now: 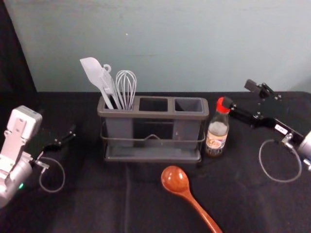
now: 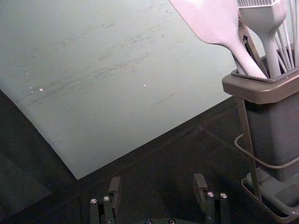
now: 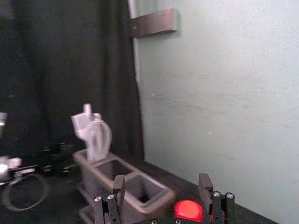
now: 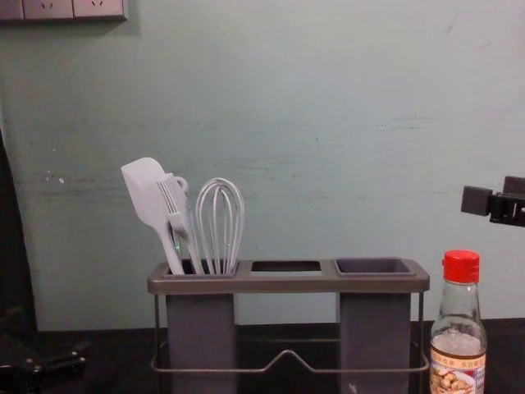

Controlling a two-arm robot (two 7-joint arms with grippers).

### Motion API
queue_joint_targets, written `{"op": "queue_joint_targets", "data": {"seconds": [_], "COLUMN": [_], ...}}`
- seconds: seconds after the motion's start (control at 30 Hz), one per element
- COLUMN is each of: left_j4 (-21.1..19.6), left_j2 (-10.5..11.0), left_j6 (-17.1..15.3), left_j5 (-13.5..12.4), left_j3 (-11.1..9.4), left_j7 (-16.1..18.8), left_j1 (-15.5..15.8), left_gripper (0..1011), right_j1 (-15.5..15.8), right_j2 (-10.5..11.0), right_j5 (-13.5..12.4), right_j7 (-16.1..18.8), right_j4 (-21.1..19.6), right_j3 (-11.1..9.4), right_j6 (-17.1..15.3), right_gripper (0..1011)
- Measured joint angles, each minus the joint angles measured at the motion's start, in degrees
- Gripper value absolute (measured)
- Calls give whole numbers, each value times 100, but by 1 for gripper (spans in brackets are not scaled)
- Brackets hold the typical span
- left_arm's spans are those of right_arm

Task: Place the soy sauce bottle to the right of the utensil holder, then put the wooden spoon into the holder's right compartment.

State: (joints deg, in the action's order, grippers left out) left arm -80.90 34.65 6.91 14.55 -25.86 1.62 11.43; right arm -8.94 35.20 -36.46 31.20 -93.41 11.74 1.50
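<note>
wooden spoon [image 1: 176,179] aslant, bowl toward holder [image 1: 155,115], bottle [image 1: 216,138] upright below right gripper [image 1: 238,94], left gripper [image 1: 71,133] far left, both with fingers apart

Wooden spoon [image 1: 176,180]: handle end cropped, head view. Soy sauce bottle [image 4: 458,349]: base cropped, chest view.

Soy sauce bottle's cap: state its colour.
The cap is red, seen best in the chest view.

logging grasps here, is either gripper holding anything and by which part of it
Nothing is held: the left gripper is open and empty, and the right gripper is open, clear of the soy sauce bottle.
</note>
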Motion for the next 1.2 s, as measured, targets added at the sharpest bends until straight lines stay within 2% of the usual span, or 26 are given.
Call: {"op": "queue_joint_targets", "data": {"seconds": [0.07, 0.1, 0.2, 0.3, 0.37, 0.47, 0.53, 0.57, 0.6, 0.63, 0.73, 0.77, 0.8, 0.83, 0.9, 0.93, 0.97, 1.07, 1.1, 1.2], "left_j4": [0, 0, 0, 0, 0, 0, 0, 0, 0, 0, 0, 0, 0, 0, 0, 0, 0, 0, 0, 0], "left_j2": [0, 0, 0, 0, 0, 0, 0, 0, 0, 0, 0, 0, 0, 0, 0, 0, 0, 0, 0, 0], "left_j6": [0, 0, 0, 0, 0, 0, 0, 0, 0, 0, 0, 0, 0, 0, 0, 0, 0, 0, 0, 0], "left_j5": [0, 0, 0, 0, 0, 0, 0, 0, 0, 0, 0, 0, 0, 0, 0, 0, 0, 0, 0, 0], "left_j3": [0, 0, 1, 0, 0, 0, 0, 0, 0, 0, 0, 0, 0, 0, 0, 0, 0, 0, 0, 0], "left_j7": [0, 0, 0, 0, 0, 0, 0, 0, 0, 0, 0, 0, 0, 0, 0, 0, 0, 0, 0, 0], "left_j1": [0, 0, 0, 0, 0, 0, 0, 0, 0, 0, 0, 0, 0, 0, 0, 0, 0, 0, 0, 0], "left_gripper": [1011, 1011, 1011, 1012, 1011, 1011, 1012, 1011, 1012, 1012, 1011, 1011, 1011, 1011, 1011, 1011, 1011, 1011, 1012, 1012], "right_j1": [211, 211, 452, 655, 694, 658, 578, 499, 464, 382, 273, 193, 193, 54, -68, -68, -259, -457, -574, -740], "right_j2": [172, 172, 350, 547, 600, 620, 605, 571, 555, 501, 408, 328, 328, 204, 131, 131, 47, -26, -73, -140], "right_j5": [-40, -40, -31, 83, 140, 218, 226, 250, 261, 263, 247, 194, 194, 89, 67, 67, 93, 208, 321, 504], "right_j7": [-4, -4, -56, -158, -234, -415, -494, -594, -647, -765, -969, -1140, -1140, -1374, -1512, -1512, -1663, -1757, -1803, -1863], "right_j4": [-435, -435, -910, -1361, -1498, -1627, -1638, -1638, -1638, -1624, -1602, -1590, -1590, -1546, -1495, -1495, -1396, -1285, -1214, -1102], "right_j3": [33, 33, 132, 307, 406, 645, 802, 963, 1021, 1149, 1300, 1363, 1363, 1445, 1518, 1518, 1661, 1830, 1948, 2095], "right_j6": [-182, -182, -378, -626, -771, -1227, -1523, -1823, -1953, -2269, -2735, -3082, -3082, -3642, -3982, -3982, -4393, -4697, -4856, -5026], "right_gripper": [1002, 1000, 1000, 1000, 1000, 1002, 1000, 1002, 1002, 1002, 1000, 1000, 1000, 1000, 1000, 1000, 1000, 1002, 1002, 1000]}}
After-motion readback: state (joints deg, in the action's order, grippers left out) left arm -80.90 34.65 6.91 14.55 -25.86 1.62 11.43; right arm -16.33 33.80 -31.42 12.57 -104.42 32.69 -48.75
